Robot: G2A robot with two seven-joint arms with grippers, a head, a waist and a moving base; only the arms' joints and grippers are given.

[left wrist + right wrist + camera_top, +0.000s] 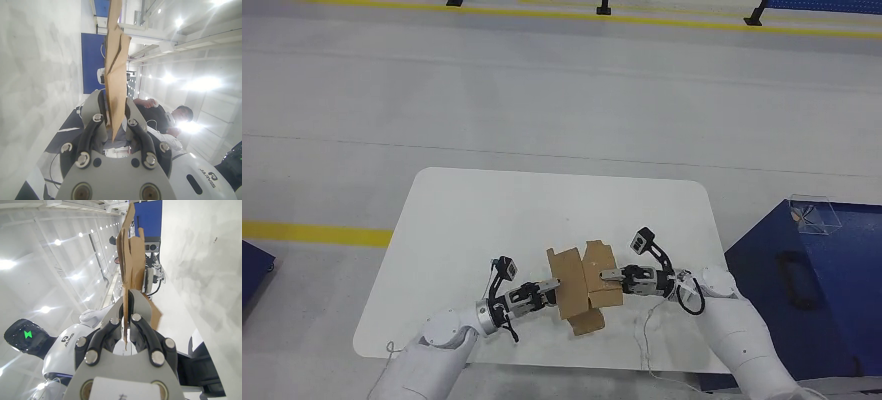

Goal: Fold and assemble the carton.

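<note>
The carton (580, 285) is brown cardboard, partly folded, with loose flaps sticking out at its far and near ends. It sits over the near part of the table (492, 210), about midway between the table's left and right ends. Whether it touches the table top cannot be told.

The left gripper (547, 290) meets the carton on the edge that faces the table's left end. In the left wrist view its jaws are opening around a folded panel of the carton (115, 75), with one finger (94, 106) on each side.

The right gripper (610, 275) holds the edge that faces the table's right end. In the right wrist view its jaws are pressed onto a thin flap of the carton (130, 262), which runs edge-on between them.

The table is white with rounded corners. A blue cabinet (802, 285) stands just past the table's right end, with a clear box (814, 213) on top.
</note>
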